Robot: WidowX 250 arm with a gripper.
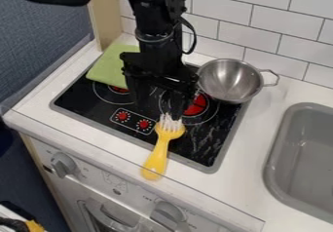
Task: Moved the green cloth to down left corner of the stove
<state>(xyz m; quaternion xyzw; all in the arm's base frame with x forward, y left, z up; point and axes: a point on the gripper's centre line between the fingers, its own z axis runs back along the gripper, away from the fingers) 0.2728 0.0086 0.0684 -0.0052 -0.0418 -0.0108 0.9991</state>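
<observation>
The arm point(155, 26) runs out of your view at twelve o'clock. Its gripper point(159, 110) hides parts of the stove point(81, 97) from you, and the green cloth's point(107, 67) right side toward eleven. Your view crops the sink point(276, 148) at four, the oven point(112, 217) toward six and something yellow point(34, 226), unclear, at seven.
</observation>
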